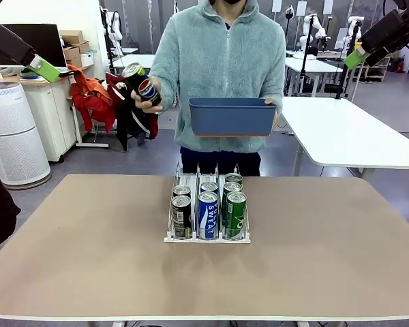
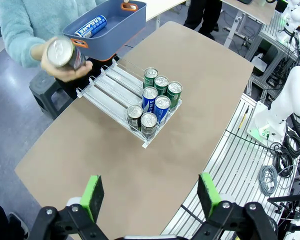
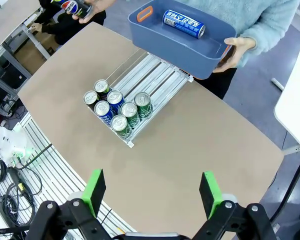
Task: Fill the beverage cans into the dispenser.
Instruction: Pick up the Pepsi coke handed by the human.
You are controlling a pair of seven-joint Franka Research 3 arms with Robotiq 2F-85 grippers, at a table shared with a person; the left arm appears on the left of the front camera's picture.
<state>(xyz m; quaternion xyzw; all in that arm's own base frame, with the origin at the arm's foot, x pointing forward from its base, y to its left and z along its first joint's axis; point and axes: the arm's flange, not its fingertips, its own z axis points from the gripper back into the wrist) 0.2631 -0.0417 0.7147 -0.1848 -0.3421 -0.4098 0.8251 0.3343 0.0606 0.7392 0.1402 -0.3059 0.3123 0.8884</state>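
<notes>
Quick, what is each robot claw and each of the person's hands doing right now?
Left gripper: open, empty.
Right gripper: open, empty.
Person's one hand: holding a Pepsi can.
Person's other hand: holding the bin.

The left tool and right tool are black, angular two-finger units with bright green rectangular pads and small silver screws at the joints. The person wears a fluffy pale-teal fleece jacket with a high collar, and dark trousers.

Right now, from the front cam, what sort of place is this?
Probably a robotics lab or workshop: several white rectangular worktables, coiled grey cables beside the tan tabletop, and brown cardboard boxes on a white cabinet.
</notes>
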